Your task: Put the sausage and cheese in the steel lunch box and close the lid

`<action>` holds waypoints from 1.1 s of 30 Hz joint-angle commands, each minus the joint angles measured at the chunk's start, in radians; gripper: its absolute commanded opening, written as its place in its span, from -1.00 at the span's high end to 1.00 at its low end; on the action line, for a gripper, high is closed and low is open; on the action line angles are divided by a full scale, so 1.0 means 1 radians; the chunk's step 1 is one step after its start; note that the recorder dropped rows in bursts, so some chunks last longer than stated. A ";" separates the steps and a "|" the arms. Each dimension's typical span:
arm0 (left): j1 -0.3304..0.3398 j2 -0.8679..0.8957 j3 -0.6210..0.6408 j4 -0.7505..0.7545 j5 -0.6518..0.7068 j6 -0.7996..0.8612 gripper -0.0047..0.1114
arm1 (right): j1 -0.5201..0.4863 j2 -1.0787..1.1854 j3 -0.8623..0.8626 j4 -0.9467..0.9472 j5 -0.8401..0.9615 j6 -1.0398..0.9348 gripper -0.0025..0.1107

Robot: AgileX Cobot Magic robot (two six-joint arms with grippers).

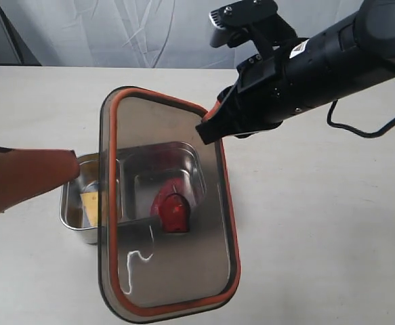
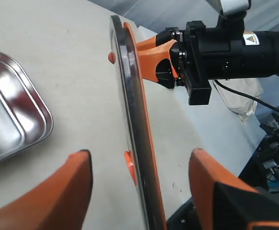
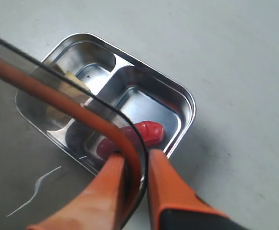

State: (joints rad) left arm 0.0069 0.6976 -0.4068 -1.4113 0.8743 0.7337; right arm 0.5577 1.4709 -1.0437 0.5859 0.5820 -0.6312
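Observation:
The dark translucent lid [image 1: 163, 271] hangs tilted above the steel lunch box [image 1: 72, 223], orange seal towards the exterior camera. My right gripper [image 1: 214, 118] is shut on its far rim; in the right wrist view its fingers [image 3: 135, 167] pinch the lid [image 3: 43, 96] at its edge. The red sausage [image 1: 173, 210] lies in the box's right compartment, seen through the lid. The yellow cheese [image 1: 91, 206] sits in the left compartment. My left gripper [image 2: 139, 177] is open, one finger on each side of the lid's [image 2: 129, 96] edge without touching it.
The box [image 3: 187, 103] stands on a pale tabletop with bare surface all around it. A black cable [image 1: 360, 128] trails from the right arm. White cloth hangs behind the table's far edge.

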 commanded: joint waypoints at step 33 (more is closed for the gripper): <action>0.001 0.155 -0.006 -0.038 0.067 0.086 0.77 | 0.107 0.001 0.001 0.078 -0.123 -0.003 0.96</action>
State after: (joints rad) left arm 0.0069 0.8499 -0.4068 -1.4381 0.9417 0.8079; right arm 0.6626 1.4731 -1.0437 0.6539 0.4712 -0.6318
